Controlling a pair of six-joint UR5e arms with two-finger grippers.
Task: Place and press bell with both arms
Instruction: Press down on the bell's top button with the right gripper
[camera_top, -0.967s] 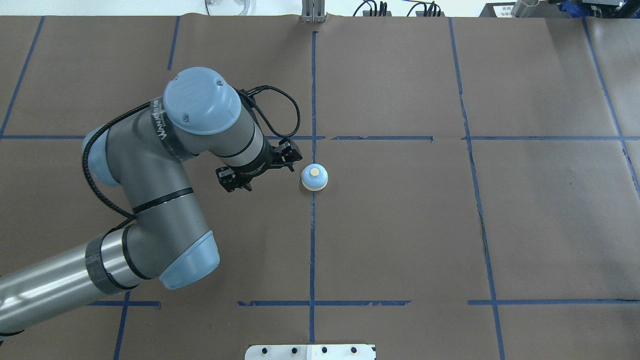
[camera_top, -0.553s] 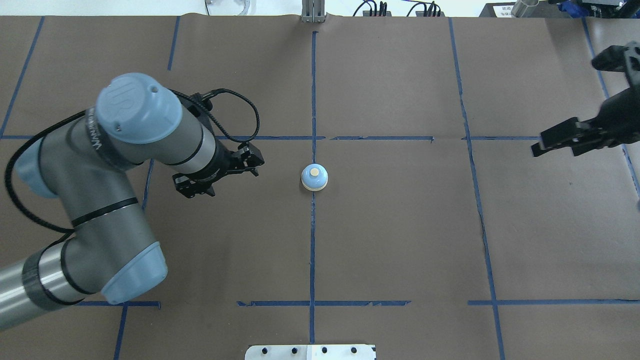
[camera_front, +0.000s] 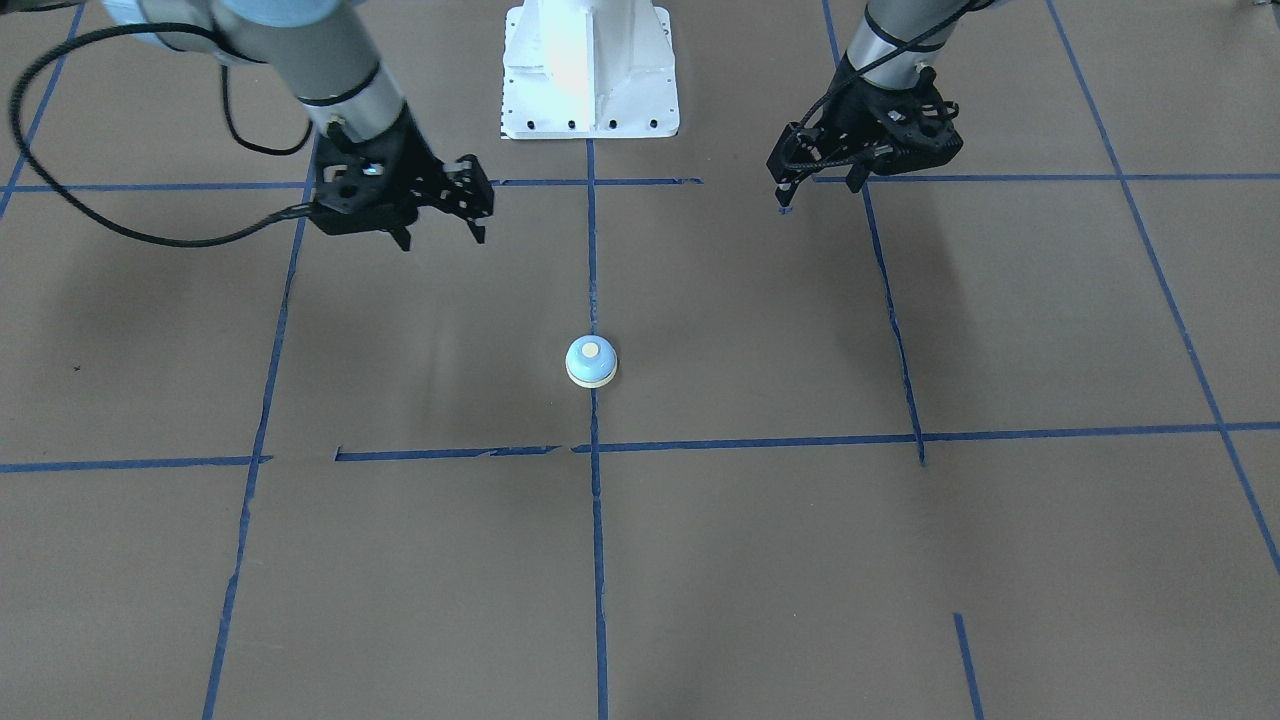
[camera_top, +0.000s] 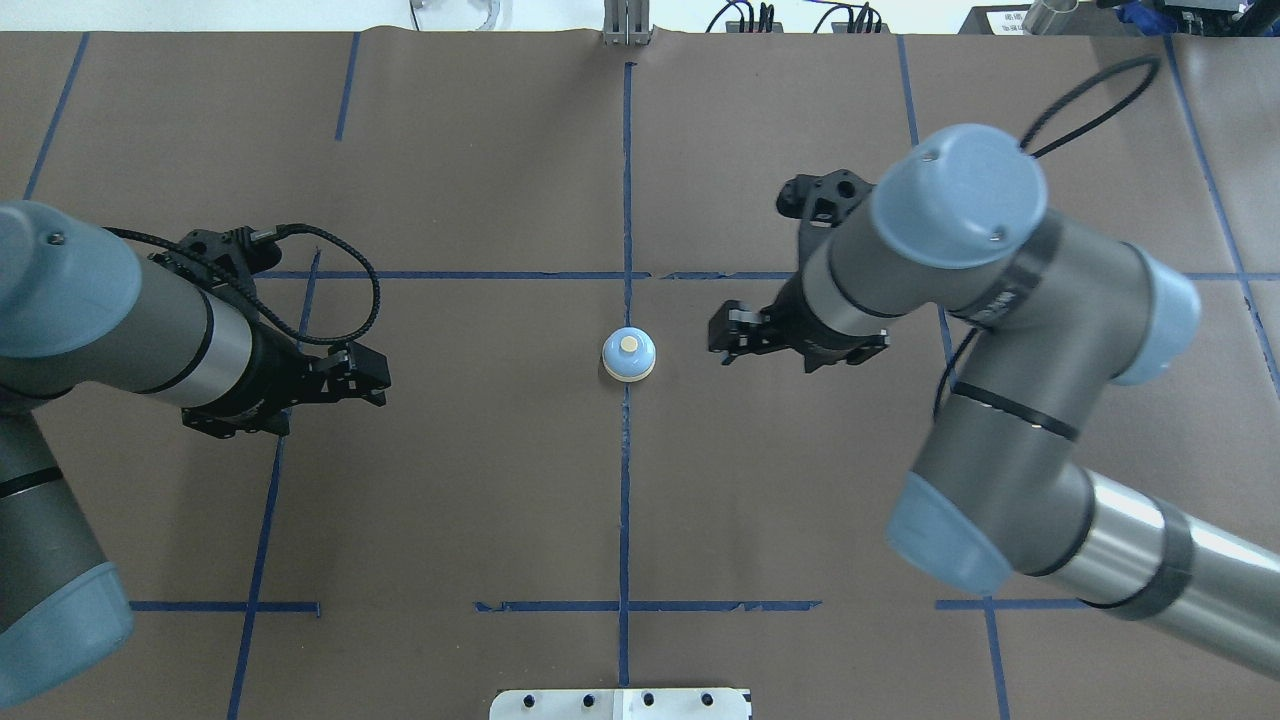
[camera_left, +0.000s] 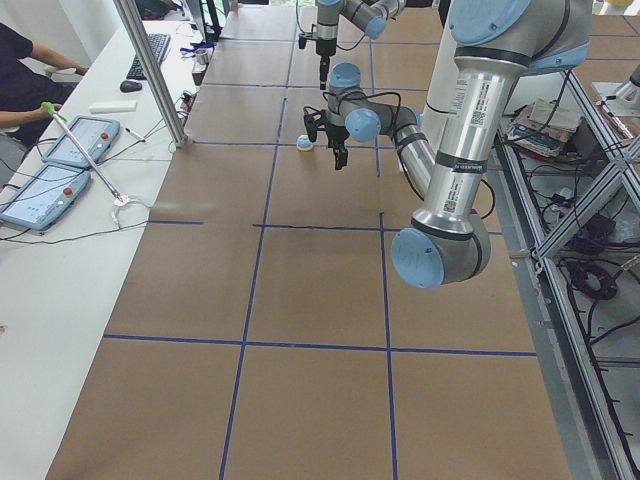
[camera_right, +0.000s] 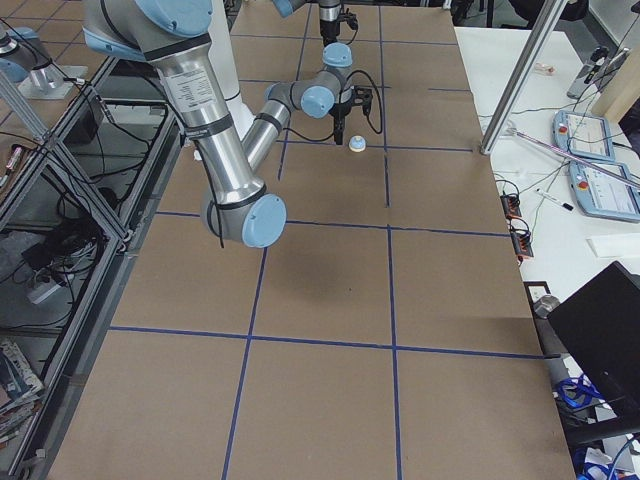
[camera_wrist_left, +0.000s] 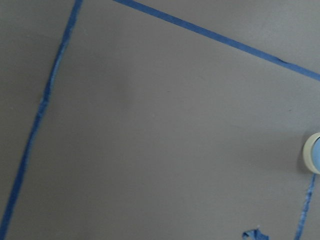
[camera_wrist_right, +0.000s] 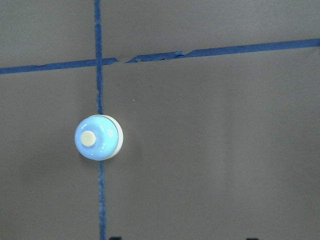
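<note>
The light-blue bell (camera_top: 629, 355) with its cream button stands upright on the brown paper at the centre tape line, free of both grippers. It also shows in the front view (camera_front: 591, 362) and in the right wrist view (camera_wrist_right: 98, 137), and its edge shows in the left wrist view (camera_wrist_left: 314, 159). My left gripper (camera_top: 325, 405) is open and empty, well to the bell's left; in the front view it (camera_front: 820, 185) is at the upper right. My right gripper (camera_top: 765, 355) is open and empty, close to the bell's right; in the front view it (camera_front: 440, 235) is at the upper left.
Blue tape lines (camera_top: 626, 200) grid the brown table cover. The white pedestal base (camera_front: 590, 70) stands at the robot's edge of the table. A metal post (camera_top: 625, 25) stands at the far edge. Tablets (camera_left: 60, 165) lie on the side desk beyond the table.
My left arm has drawn back to the left, away from the bell. My right arm has swung in from the right edge to just right of the bell. The bell has not moved.
</note>
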